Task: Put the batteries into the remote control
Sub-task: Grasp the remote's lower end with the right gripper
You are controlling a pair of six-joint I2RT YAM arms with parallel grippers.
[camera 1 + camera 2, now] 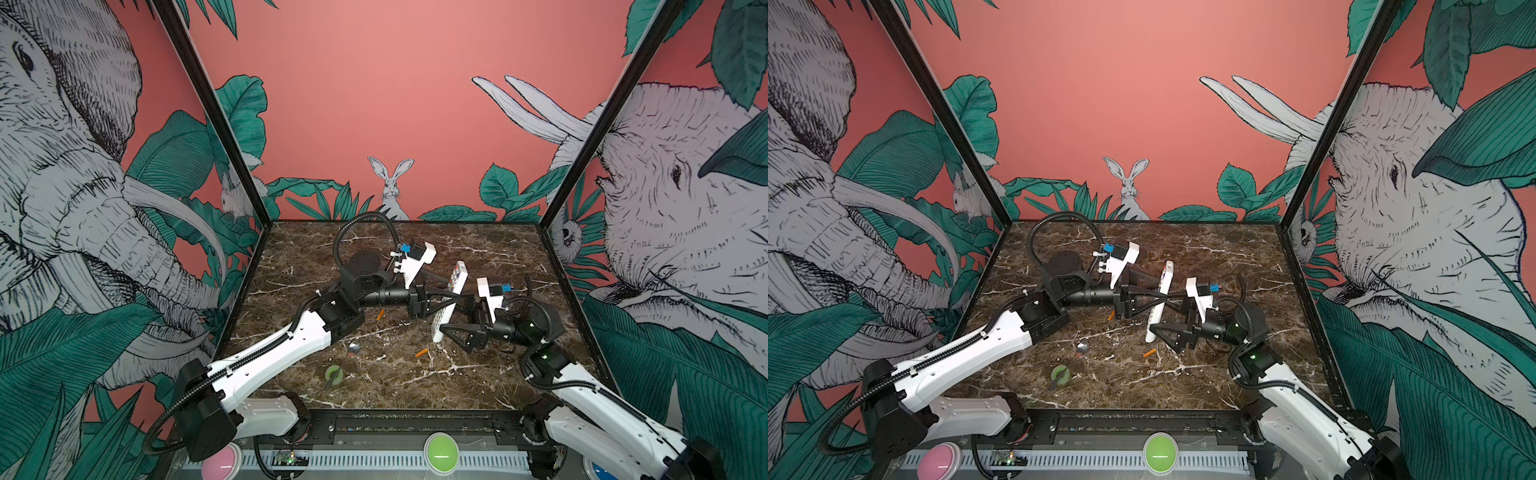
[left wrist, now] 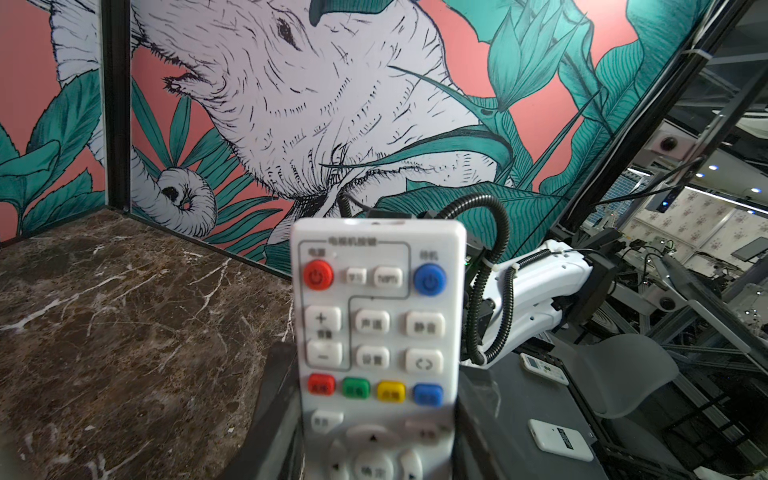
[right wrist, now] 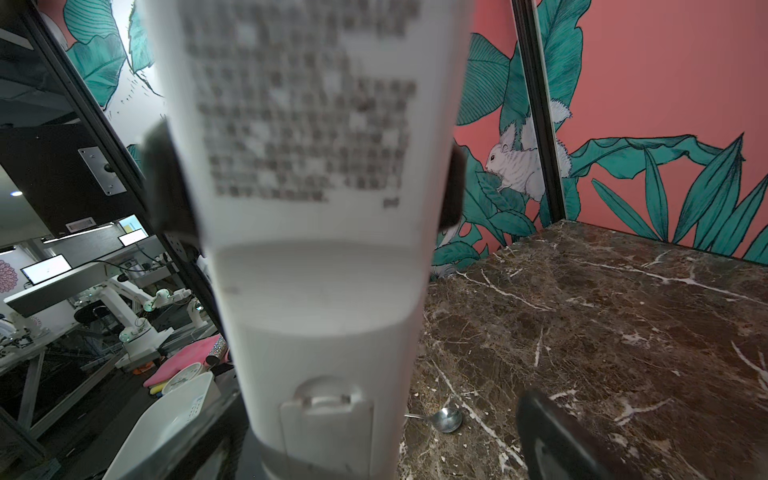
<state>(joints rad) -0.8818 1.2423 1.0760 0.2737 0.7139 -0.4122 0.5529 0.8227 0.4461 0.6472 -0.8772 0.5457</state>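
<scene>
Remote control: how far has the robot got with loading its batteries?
Done: the long white button remote is held up, clamped in the left fingers. In hand: the open right fingers straddle its lower end. Left: its back cover looks shut, and both small orange batteries lie on the dark marble table.

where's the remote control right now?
Mid-table in both top views: the remote control is clamped in the left hand, its near end within the open right hand, an orange battery on the marble tabletop just in front.
</scene>
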